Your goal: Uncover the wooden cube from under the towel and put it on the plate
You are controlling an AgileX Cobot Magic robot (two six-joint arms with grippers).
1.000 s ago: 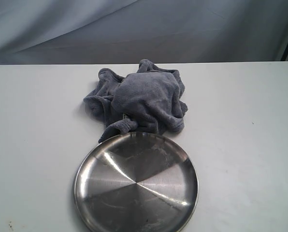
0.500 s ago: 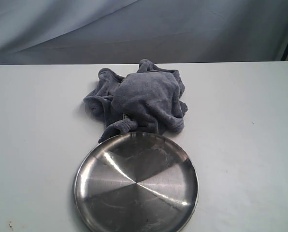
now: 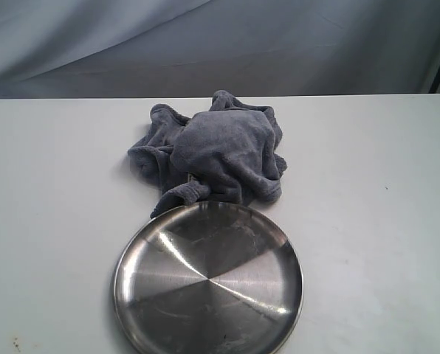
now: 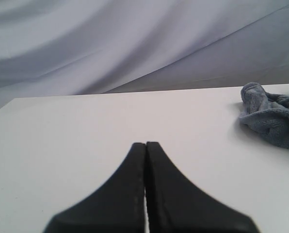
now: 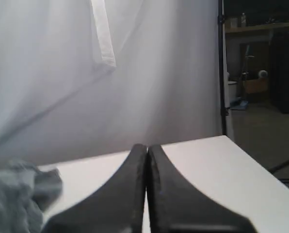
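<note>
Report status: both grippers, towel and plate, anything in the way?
Left gripper shut, empty; right gripper shut, empty. Towel bunched behind plate, a fold reaching its rim; no cube visible. Plate bare, nothing in the way.

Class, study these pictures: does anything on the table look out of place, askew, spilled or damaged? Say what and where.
Only the towel: it sits bunched in a humped heap, not flat, with one fold reaching the far rim of the plate. The plate is scuffed but whole, and nothing is spilled.
</note>
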